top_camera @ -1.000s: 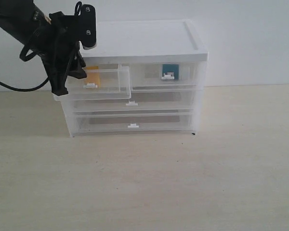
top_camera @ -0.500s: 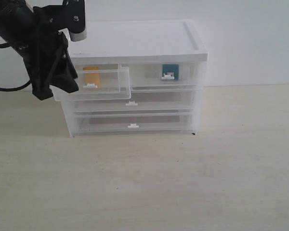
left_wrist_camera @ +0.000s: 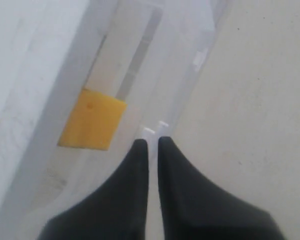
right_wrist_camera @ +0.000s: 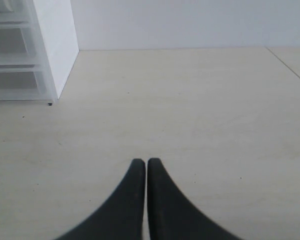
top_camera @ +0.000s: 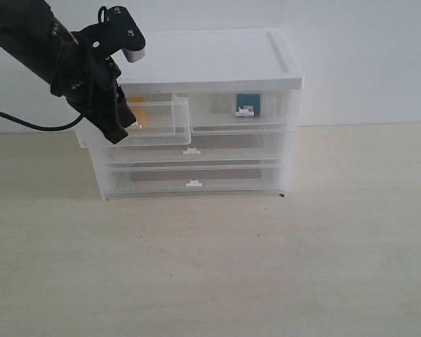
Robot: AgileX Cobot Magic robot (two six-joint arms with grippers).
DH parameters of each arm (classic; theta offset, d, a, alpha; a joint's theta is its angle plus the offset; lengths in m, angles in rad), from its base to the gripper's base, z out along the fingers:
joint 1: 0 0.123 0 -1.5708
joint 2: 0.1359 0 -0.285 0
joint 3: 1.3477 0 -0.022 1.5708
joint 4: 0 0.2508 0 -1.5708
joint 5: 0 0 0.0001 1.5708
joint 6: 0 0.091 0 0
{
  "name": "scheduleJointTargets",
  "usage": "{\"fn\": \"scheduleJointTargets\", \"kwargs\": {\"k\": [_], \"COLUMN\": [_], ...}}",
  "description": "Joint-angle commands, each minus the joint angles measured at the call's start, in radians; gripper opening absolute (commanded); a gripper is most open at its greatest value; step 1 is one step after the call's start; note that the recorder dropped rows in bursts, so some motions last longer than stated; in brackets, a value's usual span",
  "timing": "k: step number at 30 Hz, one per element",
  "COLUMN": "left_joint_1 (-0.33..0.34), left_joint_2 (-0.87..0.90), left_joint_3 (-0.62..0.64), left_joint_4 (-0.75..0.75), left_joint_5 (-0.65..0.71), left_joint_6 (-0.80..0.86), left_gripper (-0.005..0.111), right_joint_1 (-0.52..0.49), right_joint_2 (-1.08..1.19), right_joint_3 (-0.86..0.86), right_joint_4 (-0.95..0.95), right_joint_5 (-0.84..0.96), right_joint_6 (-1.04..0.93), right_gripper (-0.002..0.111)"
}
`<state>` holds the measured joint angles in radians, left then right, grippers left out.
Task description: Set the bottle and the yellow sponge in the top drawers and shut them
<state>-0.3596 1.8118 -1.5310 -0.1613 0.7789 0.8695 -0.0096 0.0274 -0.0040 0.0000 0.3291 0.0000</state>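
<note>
The yellow sponge [top_camera: 136, 114] [left_wrist_camera: 92, 119] lies inside the left top drawer [top_camera: 161, 121], which stands pulled out a little from the white-topped cabinet [top_camera: 210, 60]. My left gripper [top_camera: 128, 128] [left_wrist_camera: 152, 142] is shut, its tips at that drawer's front wall, right by the white pull tab [left_wrist_camera: 155, 127]. Behind the right top drawer's [top_camera: 217, 116] front, which sits flush with the cabinet, I see the bottle's teal label [top_camera: 247, 102]. My right gripper [right_wrist_camera: 146, 161] is shut and empty over bare table, out of the exterior view.
Two full-width translucent drawers [top_camera: 191, 149] [top_camera: 193, 181] sit closed below the top ones. A wall runs behind the cabinet. The cabinet's side [right_wrist_camera: 52, 45] shows far off in the right wrist view. A black cable [top_camera: 28, 125] trails from the left arm.
The left arm shifted a little left, then came back right to the drawer's front. The drawer has stayed pulled out the same amount.
</note>
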Motion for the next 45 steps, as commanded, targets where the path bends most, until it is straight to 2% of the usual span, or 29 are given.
{"fn": "scheduleJointTargets", "kwargs": {"k": [1,9,12,17,21,23,24,25,27,29,31,38,45], "left_joint_1": [0.000,0.000,0.000,0.000,0.000,0.000,0.000,0.000,0.000,0.000,0.000,0.000,0.000], "left_joint_2": [0.022,0.061,0.058,0.017,-0.033,-0.074,-0.099,-0.116,-0.170,-0.255,-0.328,-0.624,-0.841], "left_joint_3": [0.005,0.005,0.005,0.005,0.005,0.005,0.012,0.023,0.074,0.183,0.265,0.577,0.768], "left_joint_4": [-0.008,0.000,0.000,0.004,0.065,0.139,0.202,0.238,0.348,0.491,0.559,0.578,0.564], "left_joint_5": [-0.118,-0.309,-0.304,-0.213,-0.113,-0.042,-0.011,-0.006,0.000,-0.006,-0.035,-0.275,-0.290], "left_joint_6": [-0.017,-0.017,-0.018,-0.055,-0.197,-0.408,-0.564,-0.629,-0.769,-0.914,-1.000,-1.181,-1.191], "left_gripper": [0.004,0.004,0.004,0.004,0.004,0.004,0.004,0.004,0.004,0.004,0.004,0.004,0.004], "right_joint_1": [0.001,0.001,0.001,0.001,0.001,0.001,0.001,0.001,0.001,0.001,0.001,0.001,0.001], "right_joint_2": [-0.006,-0.006,-0.006,-0.006,-0.006,-0.006,-0.006,-0.006,-0.006,-0.006,-0.006,-0.006,-0.006], "right_joint_3": [0.004,0.004,0.004,0.004,0.004,0.004,0.004,0.004,0.004,0.004,0.004,0.004,0.004], "right_joint_4": [0.000,0.000,0.000,0.000,0.000,0.000,0.000,0.000,0.000,0.000,0.000,0.000,0.000], "right_joint_5": [-0.008,-0.008,-0.008,-0.008,-0.008,-0.008,-0.008,-0.008,-0.008,-0.008,-0.008,-0.008,-0.008], "right_joint_6": [0.000,0.000,0.000,0.000,0.000,0.000,0.000,0.000,0.000,0.000,0.000,0.000,0.000], "right_gripper": [0.000,0.000,0.000,0.000,0.000,0.000,0.000,0.000,0.000,0.000,0.000,0.000,0.000]}}
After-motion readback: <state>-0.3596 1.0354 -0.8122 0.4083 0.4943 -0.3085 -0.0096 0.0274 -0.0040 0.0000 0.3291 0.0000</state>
